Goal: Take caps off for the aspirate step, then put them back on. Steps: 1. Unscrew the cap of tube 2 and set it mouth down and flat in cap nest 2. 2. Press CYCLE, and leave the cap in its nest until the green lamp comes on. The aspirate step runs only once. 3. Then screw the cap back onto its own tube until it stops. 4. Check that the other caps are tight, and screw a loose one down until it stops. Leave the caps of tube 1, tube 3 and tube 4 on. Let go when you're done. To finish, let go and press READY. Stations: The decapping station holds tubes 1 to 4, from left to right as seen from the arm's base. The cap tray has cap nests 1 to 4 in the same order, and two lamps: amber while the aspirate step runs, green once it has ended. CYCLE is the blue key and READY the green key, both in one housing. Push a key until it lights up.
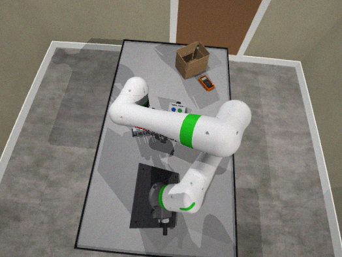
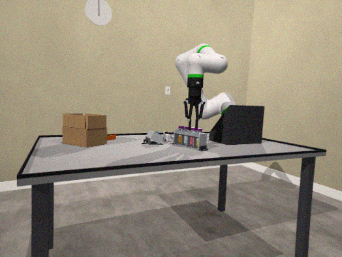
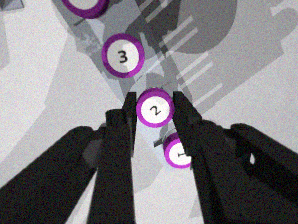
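Four purple caps sit on their tubes, and the gripper [image 3: 155,107] is clamped on cap 2 [image 3: 155,108], down over the rack [image 2: 190,140] mid-counter, just ahead of the arm's base. Step one looks barely under way: cap 2 is on its tube, the nest unfilled as far as I can tell, both keys [image 1: 176,109] seemingly unlit. Unscrewing, CYCLE, recapping, checks, READY all remain. Grey counter [image 2: 98,156], black edging; a cardboard box [image 1: 192,59] and an orange meter [image 1: 206,82] toward the far edge; beige walls, clock [image 2: 98,11].
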